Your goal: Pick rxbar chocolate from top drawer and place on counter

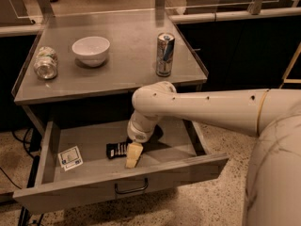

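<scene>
Tool (133, 155) is down in the open top drawer (94, 182), at the right end of the rxbar chocolate (116, 149). Bar lies flat on the drawer floor, white card (70, 157) well to its left. Tool state: can't tell. Bar probably light, thin, slick wrapper, bends a bit. Best to pinch across the narrow width, mid-length. Wrapper print unreadable. Tabletop (127, 55) is above.

The arm (211, 109) is a smooth cream-white tube with small dark screw holes, a thin yellowish ring and a rounded joint. Its pale yellow gripper (133, 155) is inside the top drawer (70, 193).
</scene>
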`<state>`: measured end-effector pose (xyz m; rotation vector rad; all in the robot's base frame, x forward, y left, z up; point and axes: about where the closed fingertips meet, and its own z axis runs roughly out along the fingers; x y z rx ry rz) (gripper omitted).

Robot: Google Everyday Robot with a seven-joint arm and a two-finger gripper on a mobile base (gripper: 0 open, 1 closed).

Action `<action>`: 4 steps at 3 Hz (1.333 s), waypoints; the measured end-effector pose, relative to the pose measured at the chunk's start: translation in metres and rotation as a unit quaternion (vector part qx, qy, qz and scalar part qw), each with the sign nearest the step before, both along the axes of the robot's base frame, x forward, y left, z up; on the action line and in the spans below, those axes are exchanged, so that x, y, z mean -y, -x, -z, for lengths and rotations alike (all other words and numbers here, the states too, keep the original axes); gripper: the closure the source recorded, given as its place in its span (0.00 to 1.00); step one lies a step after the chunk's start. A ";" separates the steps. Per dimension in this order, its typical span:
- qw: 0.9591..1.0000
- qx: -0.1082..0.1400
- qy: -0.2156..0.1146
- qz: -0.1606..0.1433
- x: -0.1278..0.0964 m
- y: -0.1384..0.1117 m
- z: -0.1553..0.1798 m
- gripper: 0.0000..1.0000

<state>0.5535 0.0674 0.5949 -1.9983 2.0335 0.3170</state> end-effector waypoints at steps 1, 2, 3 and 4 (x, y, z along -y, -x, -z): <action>1.000 -0.006 0.002 0.004 0.004 -0.003 0.008 0.00; 1.000 -0.012 0.002 0.004 0.005 -0.002 0.014 0.16; 1.000 -0.012 0.002 0.004 0.005 -0.002 0.014 0.40; 1.000 -0.012 0.002 0.004 0.005 -0.002 0.014 0.63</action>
